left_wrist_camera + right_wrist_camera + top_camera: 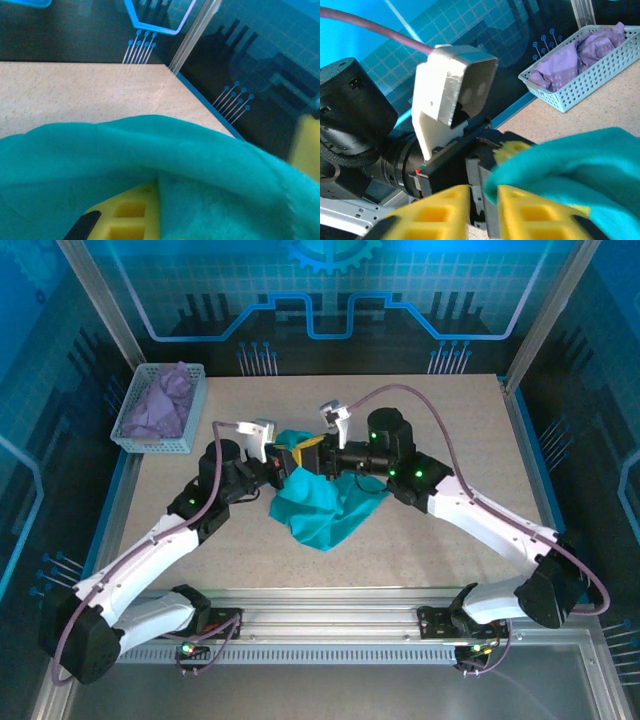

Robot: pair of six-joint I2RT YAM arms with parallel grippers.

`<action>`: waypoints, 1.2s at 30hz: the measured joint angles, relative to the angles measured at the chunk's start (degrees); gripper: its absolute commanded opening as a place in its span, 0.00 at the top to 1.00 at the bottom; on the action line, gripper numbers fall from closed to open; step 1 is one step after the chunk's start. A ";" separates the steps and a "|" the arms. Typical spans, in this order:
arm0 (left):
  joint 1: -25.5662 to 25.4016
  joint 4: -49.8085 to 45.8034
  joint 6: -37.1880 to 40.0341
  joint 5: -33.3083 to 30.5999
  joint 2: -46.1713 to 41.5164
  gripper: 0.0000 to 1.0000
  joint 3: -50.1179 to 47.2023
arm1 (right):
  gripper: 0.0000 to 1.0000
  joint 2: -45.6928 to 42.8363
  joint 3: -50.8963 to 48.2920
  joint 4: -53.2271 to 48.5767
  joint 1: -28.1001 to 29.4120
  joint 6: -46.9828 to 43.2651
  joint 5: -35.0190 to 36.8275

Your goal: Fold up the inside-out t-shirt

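The teal-green inside-out t-shirt (325, 502) lies bunched at the table's middle, with its upper edge lifted between the two grippers. My left gripper (286, 464) is shut on that edge. In the left wrist view one yellow finger (131, 210) shows and the t-shirt (150, 150) covers the rest. My right gripper (309, 448) faces it, almost touching. Its yellow fingers (437, 210) stand slightly apart, so the right gripper (484, 194) is open. The t-shirt (580, 165) hangs behind its right finger, with an edge curling at the gap. The left gripper's body (445, 165) sits just behind.
A pale blue perforated basket (128, 436) (580, 87) holding a lavender cloth (160, 402) (590, 55) stands at the table's far left corner. Both arms reach inward over the middle. The table's blue-lined edge (210, 107) runs past the shirt.
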 measured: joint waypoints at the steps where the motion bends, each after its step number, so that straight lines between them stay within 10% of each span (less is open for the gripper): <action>1: 0.04 1.57 0.42 0.92 -0.83 1.00 -1.29 | 0.55 -1.27 -1.01 -0.42 -0.35 -0.57 0.26; 9: 0.04 13.73 4.83 10.43 -5.33 1.00 -10.49 | 0.45 -9.01 -8.44 -3.85 -11.63 -2.62 0.22; 24: 0.04 17.84 6.69 15.89 -5.38 1.00 -11.28 | 0.47 3.65 -7.21 -5.44 -11.82 -3.21 -8.17; 31: 0.04 17.81 7.63 15.82 -5.38 1.00 -11.30 | 0.96 3.93 -7.10 -3.10 -10.67 -2.05 -10.29; 36: 0.04 17.86 7.74 15.32 -6.32 0.91 -13.29 | 1.00 1.42 -7.04 -2.64 -11.41 -3.34 -8.50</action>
